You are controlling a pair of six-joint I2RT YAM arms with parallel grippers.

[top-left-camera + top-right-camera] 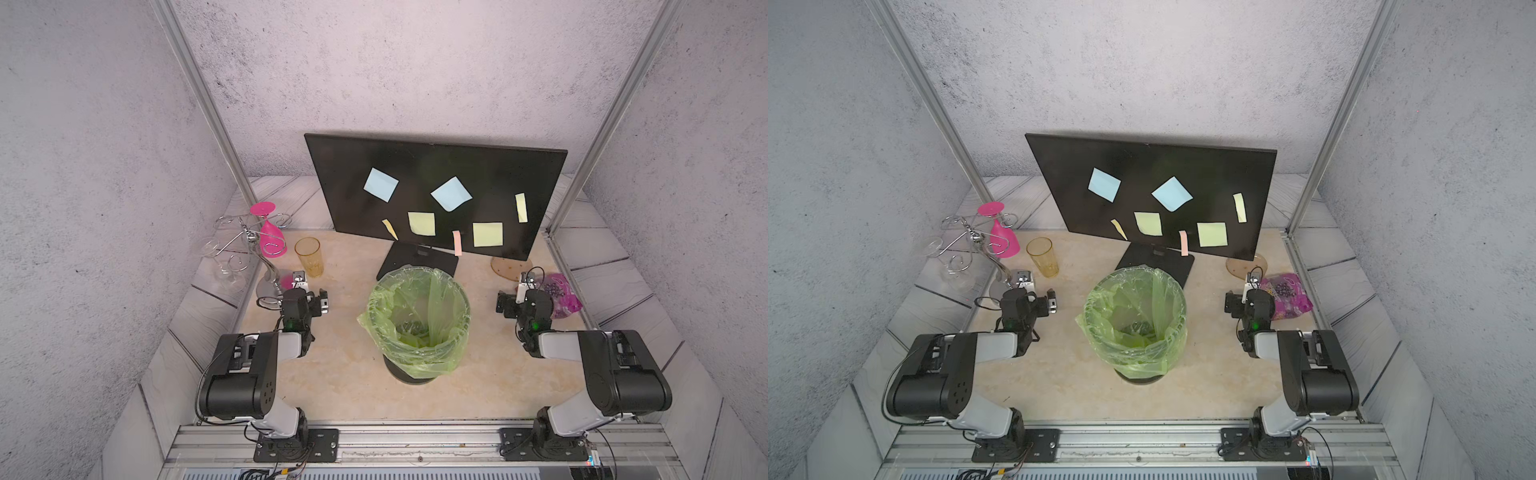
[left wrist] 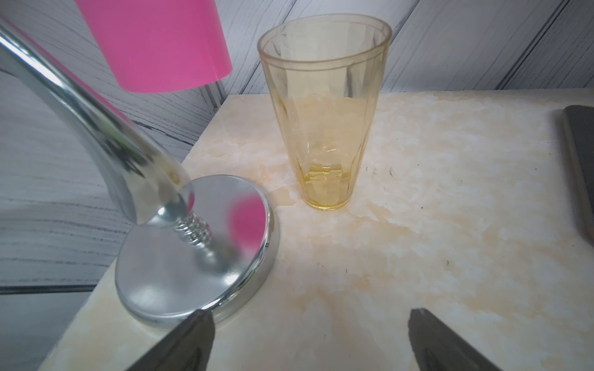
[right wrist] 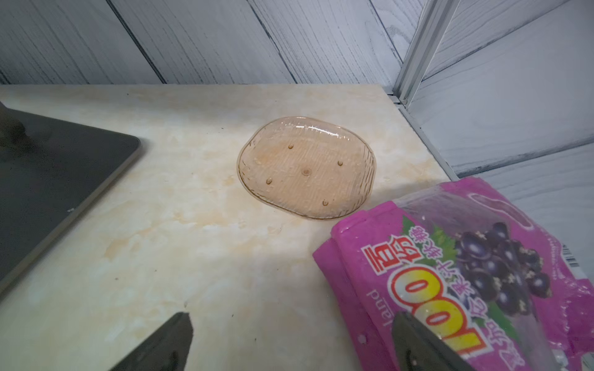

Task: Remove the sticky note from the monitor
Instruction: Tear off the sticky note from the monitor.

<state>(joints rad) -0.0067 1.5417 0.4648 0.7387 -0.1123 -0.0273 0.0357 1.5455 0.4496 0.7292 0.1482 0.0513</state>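
Now, left pincer (image 2: 310, 316): it's standing wide open, gripping nothing, poised over the bench (image 2: 418, 225). One fingertip is showing in front of the chrome stand (image 2: 193, 257) at its round base; whether they touch I cannot tell.
Right pincer (image 3: 292, 318): it's gaping just as wide and holding nothing. One fingertip is overlapping the purple grape bag (image 3: 466, 273) in the wrist view; touching or not, I cannot tell.
Monitor (image 1: 436, 166): it's standing upright at the back of the bench, facing the arms, well apart from both pincers.
Sticky notes (image 1: 487, 234): seven are clinging to the screen. There are two blue up high, two pale yellow squares lower, two narrow yellow strips, and a pink strip (image 1: 457, 242) hanging over the bottom edge.
Bin (image 1: 432, 361): green-lined, it's sitting mid-bench between the arms, right in front of the monitor and covering part of its base in both top views.
Left side: an amber tumbler (image 2: 324, 112) is standing upright just beside the stand, and a pink glass (image 1: 272, 237) is hanging upside down from it.
Right side: an amber dish (image 3: 305, 167) is lying flat between the monitor's base and the bag.
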